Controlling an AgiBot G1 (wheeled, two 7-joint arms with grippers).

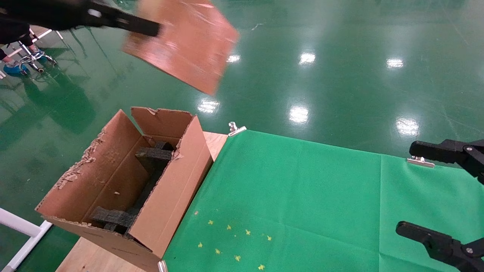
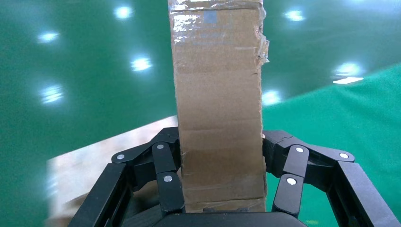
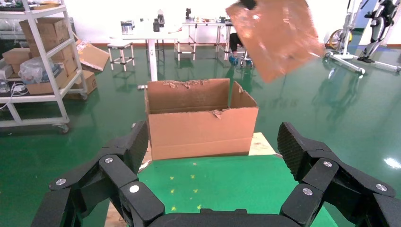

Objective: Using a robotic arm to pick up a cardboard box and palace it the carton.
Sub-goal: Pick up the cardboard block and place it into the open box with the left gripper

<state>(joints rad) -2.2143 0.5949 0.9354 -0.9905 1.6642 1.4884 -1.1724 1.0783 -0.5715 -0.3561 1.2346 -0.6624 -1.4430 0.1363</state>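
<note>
My left gripper (image 1: pixel 149 27) is shut on the small brown cardboard box (image 1: pixel 185 41) and holds it high in the air, beyond and above the carton. In the left wrist view the black fingers (image 2: pixel 165 165) press both sides of the taped box (image 2: pixel 218 109). The large carton (image 1: pixel 166 196) stands open on the table's left end, with ragged flaps and black foam pieces (image 1: pixel 153 156) inside. It also shows in the right wrist view (image 3: pixel 201 127), with the held box (image 3: pixel 276 35) above it. My right gripper (image 1: pixel 423 192) is open and empty at the right edge.
A green cloth (image 1: pixel 302 204) covers the table, clipped at its far edge (image 1: pixel 236 129), with small yellow marks (image 1: pixel 234 241) near the front. The green floor lies beyond. Shelves with boxes (image 3: pixel 42 52) and tables stand far off.
</note>
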